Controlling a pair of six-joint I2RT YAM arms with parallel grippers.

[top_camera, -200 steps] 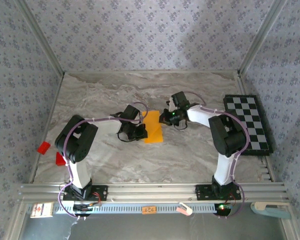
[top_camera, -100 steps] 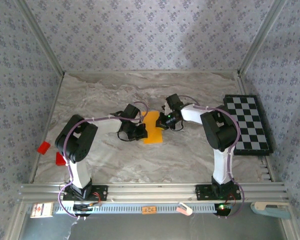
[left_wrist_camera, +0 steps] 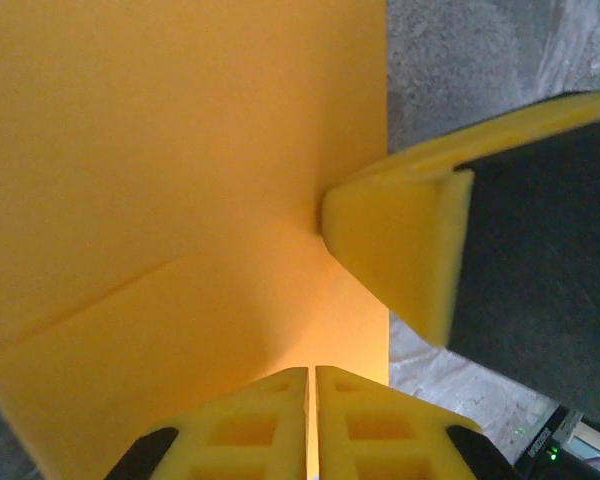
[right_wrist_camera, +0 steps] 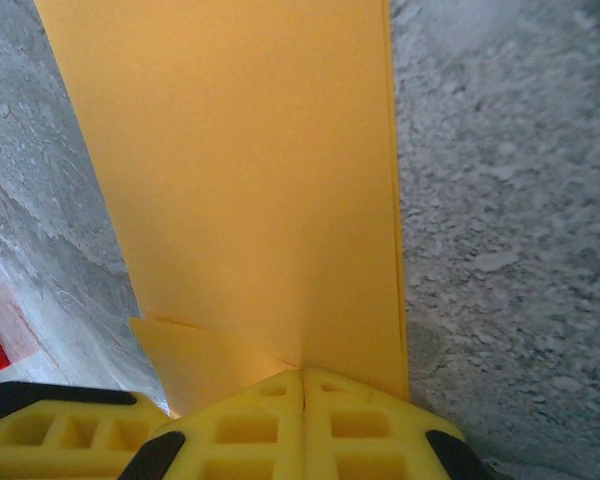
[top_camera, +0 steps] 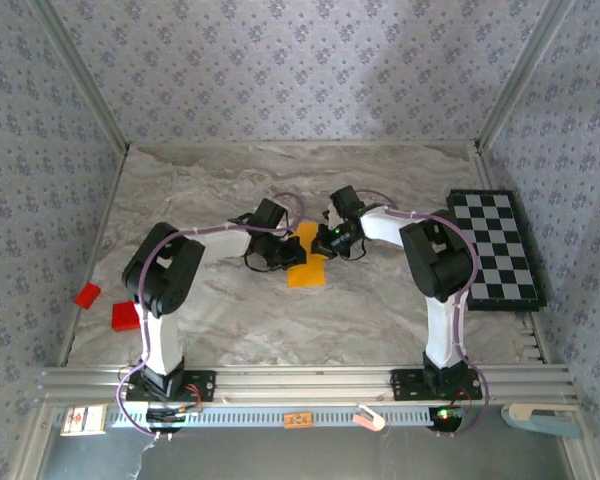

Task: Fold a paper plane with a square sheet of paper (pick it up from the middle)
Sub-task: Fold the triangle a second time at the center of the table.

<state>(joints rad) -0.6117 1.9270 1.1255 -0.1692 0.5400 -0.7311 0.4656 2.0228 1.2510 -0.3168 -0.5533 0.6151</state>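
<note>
Square sheet of paper (top_camera: 307, 263) rests on marbled table (top_camera: 380, 305) between patterned walls (top_camera: 280, 70).

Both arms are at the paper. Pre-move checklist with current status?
1. Left end effector shut on paper: not ok, slightly open.
2. Right end effector shut on paper: ok.
3. Fold line in paper: ok, a diagonal crease shows in the left wrist view.
4. Gap between end effectors: not ok, a right finger sits just beside the left pair; whether they touch, cannot tell.
5. Checkerboard and red blocks away from paper: ok.
6. Paper flat on table: not ok.
</note>
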